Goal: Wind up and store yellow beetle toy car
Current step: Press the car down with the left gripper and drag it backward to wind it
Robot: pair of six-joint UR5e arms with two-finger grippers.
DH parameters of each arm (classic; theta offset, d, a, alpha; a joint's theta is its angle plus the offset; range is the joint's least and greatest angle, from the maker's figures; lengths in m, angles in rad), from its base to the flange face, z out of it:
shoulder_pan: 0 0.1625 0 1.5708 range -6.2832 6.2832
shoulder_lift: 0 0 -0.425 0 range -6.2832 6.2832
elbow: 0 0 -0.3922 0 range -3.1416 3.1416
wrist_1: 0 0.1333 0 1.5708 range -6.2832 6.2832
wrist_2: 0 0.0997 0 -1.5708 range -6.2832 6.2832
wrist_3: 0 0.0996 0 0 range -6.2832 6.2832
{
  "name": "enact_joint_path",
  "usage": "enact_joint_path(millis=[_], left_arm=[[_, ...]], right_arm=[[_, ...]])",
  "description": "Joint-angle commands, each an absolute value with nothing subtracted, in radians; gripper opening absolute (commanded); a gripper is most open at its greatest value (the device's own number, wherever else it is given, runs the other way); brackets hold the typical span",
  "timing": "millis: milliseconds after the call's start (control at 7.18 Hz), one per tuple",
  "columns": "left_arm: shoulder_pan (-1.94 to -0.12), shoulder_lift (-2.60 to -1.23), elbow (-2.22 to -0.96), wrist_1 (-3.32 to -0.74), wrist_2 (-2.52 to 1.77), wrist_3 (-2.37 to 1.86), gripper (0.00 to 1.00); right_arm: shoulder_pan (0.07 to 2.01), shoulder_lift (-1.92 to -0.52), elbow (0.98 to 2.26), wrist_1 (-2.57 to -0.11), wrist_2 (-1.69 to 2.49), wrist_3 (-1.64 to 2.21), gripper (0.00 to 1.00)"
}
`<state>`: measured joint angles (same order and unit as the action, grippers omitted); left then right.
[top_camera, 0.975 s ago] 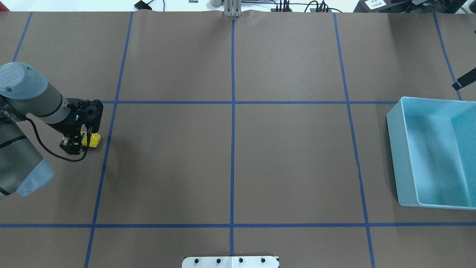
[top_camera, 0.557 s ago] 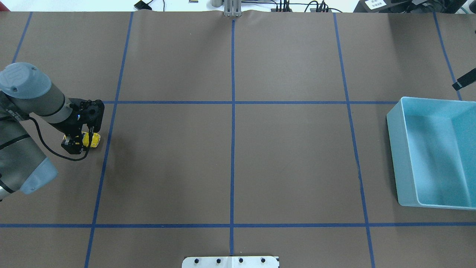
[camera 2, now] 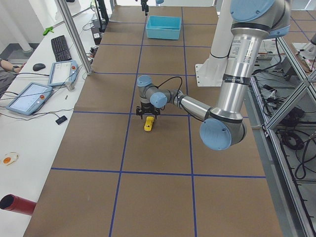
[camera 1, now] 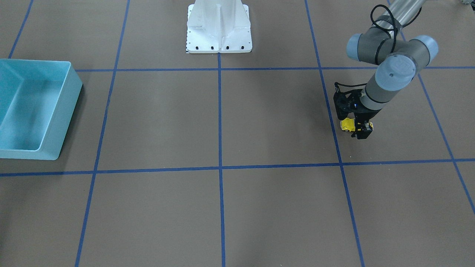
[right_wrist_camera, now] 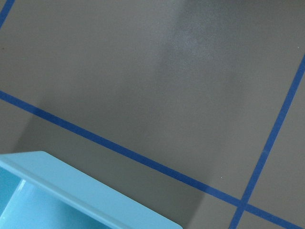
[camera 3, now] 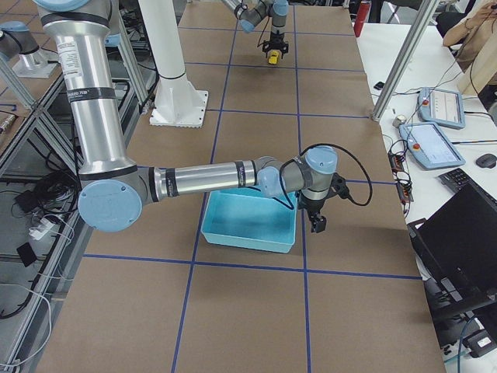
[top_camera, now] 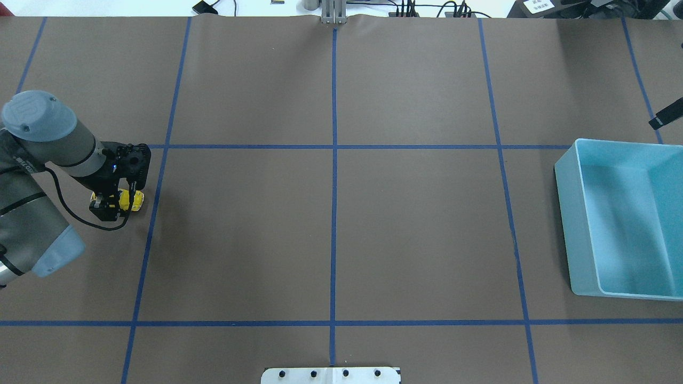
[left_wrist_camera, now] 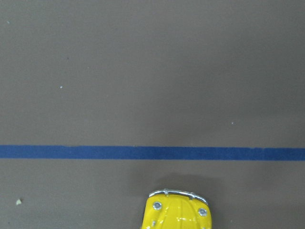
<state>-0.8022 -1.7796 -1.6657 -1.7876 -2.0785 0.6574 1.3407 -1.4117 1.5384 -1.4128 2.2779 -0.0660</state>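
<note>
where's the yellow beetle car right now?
Overhead view, far left of the table: the yellow beetle toy car sits on the table under the open left claw, just left of a blue tape line.

My left arm point(top_camera: 24, 208) and right arm point(camera 3: 202, 177) are silver-grey tubes with fat round joints, thin black rings at the seams and pale blue caps point(top_camera: 33, 114); the cap nearest the left wrist shows an embossed logo and a few small screws. A thin black cable point(top_camera: 109, 229) hangs in a loose loop off the left wrist by the all-black left gripper point(top_camera: 114, 201), and a right cable point(camera 3: 359, 183) loops the same way. The upper tube carries a black label band point(camera 3: 78, 94), print too small to read, and the base point(camera 1: 219, 26) is white and flared, with bolts along its front edge.
</note>
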Motion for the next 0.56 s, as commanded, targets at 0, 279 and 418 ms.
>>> enact_joint_path(millis=[0,279,418], left_arm=[[-0.790,-1.778,-1.660,-1.787,-2.079,0.658,1.00],[-0.787,-1.781,-1.646,-1.787,-2.079,0.658,1.00],[-0.787,-1.781,-1.646,-1.787,-2.079,0.658,1.00]], right_arm=[[1.341,-1.413,1.539,-1.413,2.278,-0.066,1.00],[1.341,-1.417,1.539,-1.413,2.278,-0.066,1.00],[1.341,-1.417,1.539,-1.413,2.278,-0.066,1.00]])
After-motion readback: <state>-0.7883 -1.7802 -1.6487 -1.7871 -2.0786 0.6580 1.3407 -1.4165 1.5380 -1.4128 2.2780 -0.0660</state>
